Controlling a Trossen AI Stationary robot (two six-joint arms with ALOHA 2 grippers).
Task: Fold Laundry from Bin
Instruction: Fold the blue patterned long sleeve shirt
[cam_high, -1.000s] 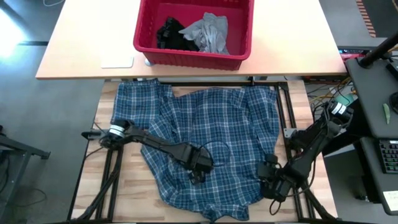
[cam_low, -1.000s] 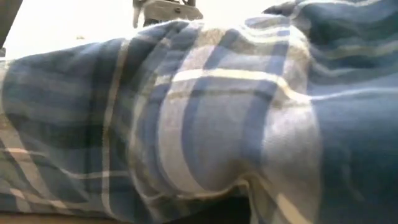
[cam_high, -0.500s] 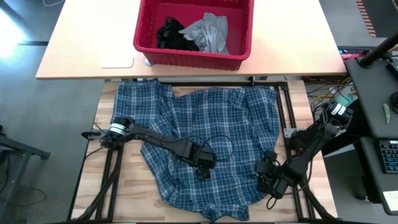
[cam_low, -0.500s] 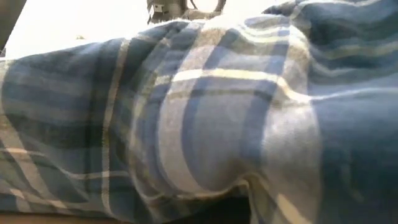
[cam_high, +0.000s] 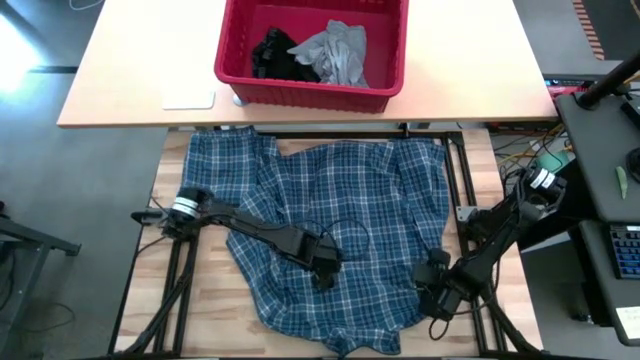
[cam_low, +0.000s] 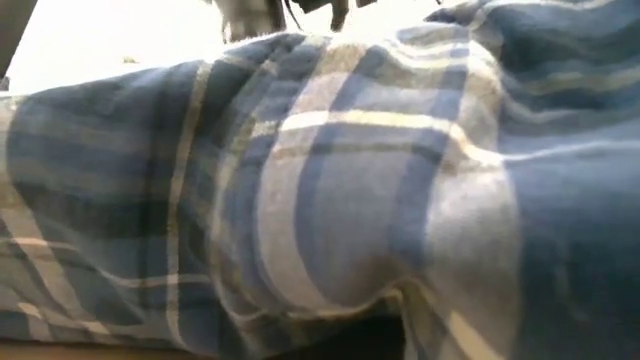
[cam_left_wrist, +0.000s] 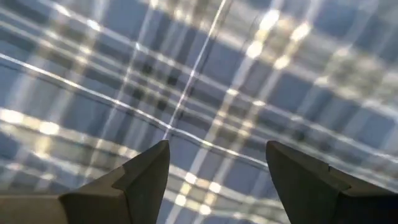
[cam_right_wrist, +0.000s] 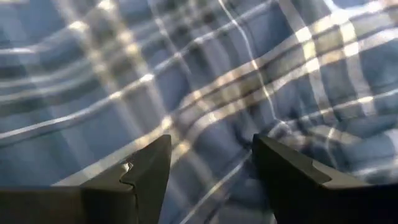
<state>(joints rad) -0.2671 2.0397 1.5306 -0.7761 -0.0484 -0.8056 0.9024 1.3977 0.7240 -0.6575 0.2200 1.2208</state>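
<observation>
I had the plaid shirt (cam_high: 335, 235) spread rumpled across the near desk (cam_high: 215, 310), its far edge just short of the second desk where the red bin (cam_high: 312, 50) stood with the grey T-shirt (cam_high: 338, 52) and the black garment (cam_high: 275, 53) inside it. My left gripper (cam_high: 322, 276) hovered low over the middle of the shirt, fingers (cam_left_wrist: 146, 171) spread with only plaid cloth between them, nothing pinched. My right gripper (cam_high: 432, 300) sat at the shirt's near right edge, fingers (cam_right_wrist: 152, 165) also apart over a crease, holding nothing. I judged the risk to be a bad pinch: closing on bunched folds could catch two layers at once, so a lift would drag the whole shirt into a heap or off the near edge rather than flatten it.
</observation>
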